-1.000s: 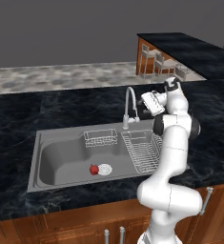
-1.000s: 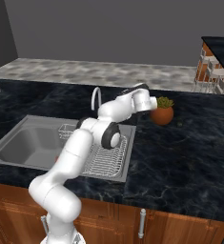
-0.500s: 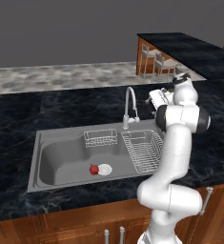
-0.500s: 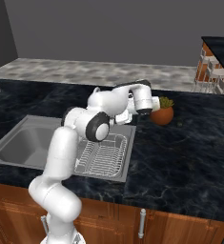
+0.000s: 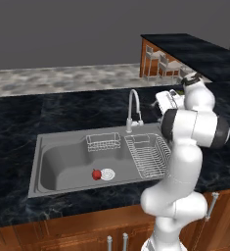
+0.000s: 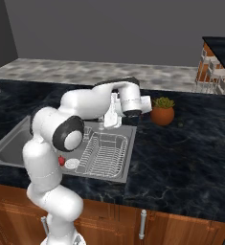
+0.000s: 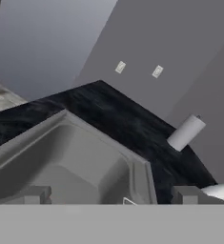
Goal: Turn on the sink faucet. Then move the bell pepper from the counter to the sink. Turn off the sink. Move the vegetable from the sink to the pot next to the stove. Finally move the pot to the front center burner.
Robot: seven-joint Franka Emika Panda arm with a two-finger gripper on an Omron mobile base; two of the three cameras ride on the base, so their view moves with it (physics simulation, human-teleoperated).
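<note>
counter [image 5: 62, 110]: dark marble, sink [image 5: 62, 162] set in
on counter: potted plant [image 6: 162, 110]; paper towel roll [image 7: 185, 132]

A matt grey metal sink [image 5: 62, 162] sits in a glossy black marbled stone counter [image 5: 18, 117], with a polished chrome faucet [image 5: 133, 109] at the basin's back edge, a wire metal rack [image 5: 147, 155] at its right end and varnished wood cabinets [image 6: 181, 232] below.

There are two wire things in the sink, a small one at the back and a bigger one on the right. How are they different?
The small wire basket sits at the sink's back wall; the big wire rack fills its right side. The basket is short and narrow, while the rack is longer and wider, reaching toward the front edge. Both are grey wire and hold nothing.
</note>
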